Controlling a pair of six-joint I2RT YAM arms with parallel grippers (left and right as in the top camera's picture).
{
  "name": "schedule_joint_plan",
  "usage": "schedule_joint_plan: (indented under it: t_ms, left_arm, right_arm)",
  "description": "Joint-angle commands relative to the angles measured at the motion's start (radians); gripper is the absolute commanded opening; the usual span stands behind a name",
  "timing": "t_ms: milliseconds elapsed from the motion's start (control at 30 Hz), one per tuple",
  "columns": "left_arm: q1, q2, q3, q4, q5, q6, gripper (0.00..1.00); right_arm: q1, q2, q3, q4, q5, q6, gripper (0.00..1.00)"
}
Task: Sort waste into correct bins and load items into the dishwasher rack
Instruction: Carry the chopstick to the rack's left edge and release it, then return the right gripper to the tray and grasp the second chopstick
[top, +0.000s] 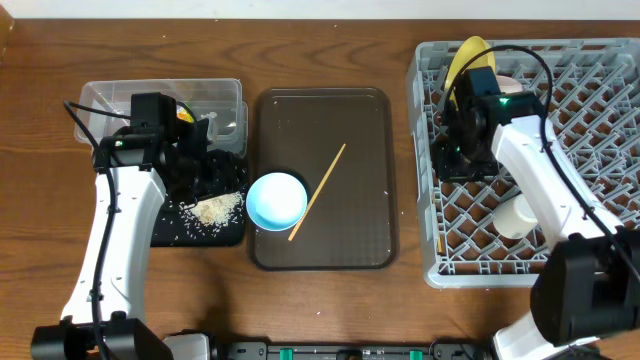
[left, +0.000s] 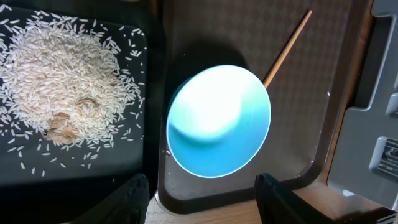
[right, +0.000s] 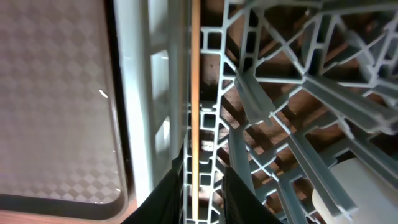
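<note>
The light blue bowl (top: 276, 200) (left: 217, 121) stands on the brown tray's near left corner. One wooden chopstick (top: 318, 190) (left: 287, 40) lies beside it. White rice scraps (top: 215, 208) (left: 59, 81) lie heaped on the black tray (top: 165, 228). My left gripper (top: 205, 170) (left: 208, 199) is open and empty, above the seam between the black and brown trays. My right gripper (top: 452, 160) (right: 204, 193) is slightly open, astride a second chopstick (right: 194, 93) that lies along the grey rack's (top: 600, 60) left edge. The yellow plate (top: 465, 58) stands in the rack. A white bowl (top: 515, 215) sits there too.
The clear tub (top: 225, 95) behind the black tray holds an orange wrapper (top: 184, 113), mostly hidden by my left arm. The dark brown serving tray (top: 350, 240) lies between the bins and the rack. A pale cup (top: 508, 85) shows in the rack behind my right arm.
</note>
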Motion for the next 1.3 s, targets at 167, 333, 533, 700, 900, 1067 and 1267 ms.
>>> schedule_joint_plan:
  t_ms: [167,333,533,700,900,1067,1267]
  left_arm:
    - [0.002,-0.004,0.013,-0.005,-0.006,0.006,0.58]
    - [0.002,-0.004,0.013,-0.005,-0.006,0.005,0.58]
    - [0.002,-0.004,0.013,-0.005,-0.006,0.005,0.58]
    - [0.002,-0.004,0.013,-0.005,-0.006,0.005,0.58]
    - [0.002,-0.004,0.013,-0.005,-0.006,0.006,0.58]
    - [0.002,-0.004,0.013,-0.005,-0.006,0.005,0.58]
    - [0.002,-0.004,0.013,-0.005,-0.006,0.006,0.58]
  right_arm:
    - [0.055,-0.139,0.091,0.149,-0.131,-0.009,0.30]
    - [0.156,-0.109,0.089,0.254,-0.151,0.059,0.38]
    - [0.322,0.004,0.089,0.397,-0.117,0.101,0.47]
    - [0.418,0.144,0.089,0.453,-0.028,0.291,0.46]
    - [0.494,0.299,0.089,0.521,-0.013,0.396,0.48]
    - [0.527,0.382,0.089,0.534,0.031,0.447,0.45]
    - [0.539,0.402,0.089,0.496,0.082,0.447,0.37]
